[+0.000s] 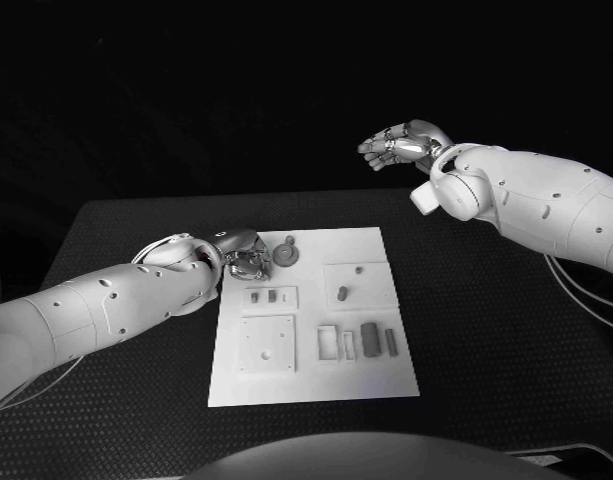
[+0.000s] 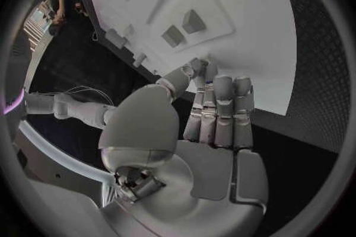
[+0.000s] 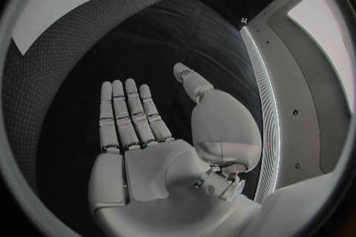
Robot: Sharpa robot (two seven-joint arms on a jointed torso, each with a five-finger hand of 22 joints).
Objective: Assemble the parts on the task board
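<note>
The task board (image 1: 371, 250) lies mid-worktop (image 1: 508, 330) with grey parts (image 1: 370, 338) on it. The left hand (image 1: 241, 252) sits at its far-left corner, fingers together, holding nothing I can see. The right hand (image 1: 400, 146) hovers well off, empty, fingers straight.

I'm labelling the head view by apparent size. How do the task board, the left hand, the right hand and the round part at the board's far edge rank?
1. task board
2. left hand and right hand: look alike, not ranked
3. round part
</note>
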